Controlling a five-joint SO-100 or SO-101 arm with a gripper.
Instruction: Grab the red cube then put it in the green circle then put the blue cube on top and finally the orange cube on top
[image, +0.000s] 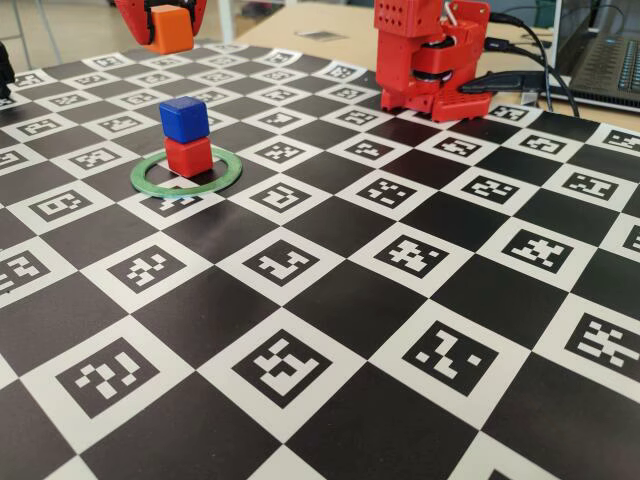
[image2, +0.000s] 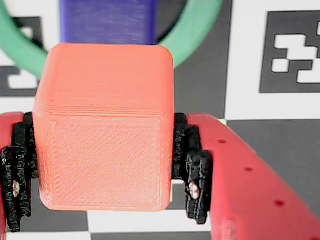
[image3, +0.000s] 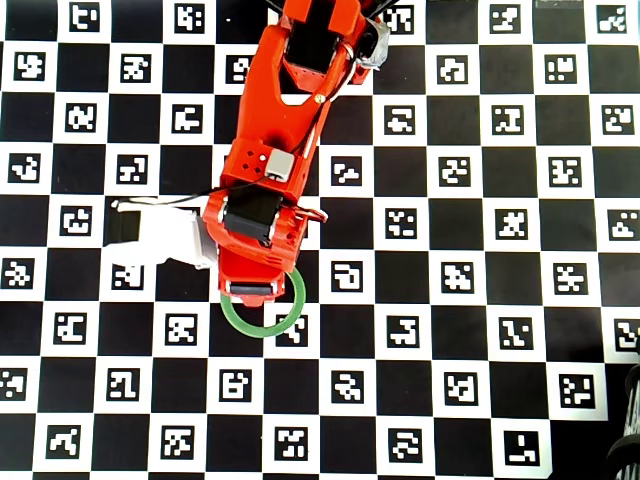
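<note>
Spread under everything: a flat black-and-white checkerboard mat (image: 330, 300) printed with square marker codes, serving as the work surface. Anchored at its far side in the fixed view, beyond the ring: the blocky red plastic arm base (image: 430, 55). Reached out from there over the ring in the overhead view, hiding most of the stack beneath.

Lay flat on the mat: the thin green plastic ring (image: 185, 185), open in the centre, the target for the tower. Stood inside that ring: the small matte red plastic cube (image: 188, 156), and squarely on top of it the small deep-blue plastic cube (image: 183, 118), so two of three levels looked finished.

Hung above and slightly behind the ring in the fixed view: the red two-finger gripper (image2: 105, 165), jaws clamped on opposite sides of the small bright orange plastic cube (image2: 105, 125), black ridged pads (image2: 197, 185) pressed against its faces. Carried clear of the blue cube, probably to avoid knocking the stack before lowering. Seen in the wrist view: blue top and ring arc just past the orange cube, suggesting alignment nearly reached.
</note>
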